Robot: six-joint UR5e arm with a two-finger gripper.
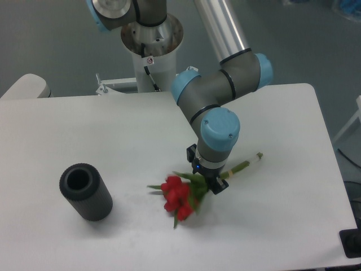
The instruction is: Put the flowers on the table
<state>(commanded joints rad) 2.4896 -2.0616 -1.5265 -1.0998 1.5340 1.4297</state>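
Observation:
The flowers (177, 196), red blooms with green leaves on pale stems, are falling towards the white table (84, 135). Their blooms point to the lower left and the stem end (255, 158) to the right. My gripper (206, 176) points down over the stems just behind the leaves. One dark finger (218, 186) shows on the near side of the stems and the other on the far side. The jaws look parted, and the bunch is dropping from between them.
A black ribbed cylinder (86, 192) stands upright at the left of the table, its open end facing up. The robot base (151, 42) stands behind the far edge. The table's right edge (330, 169) is close to the stem end.

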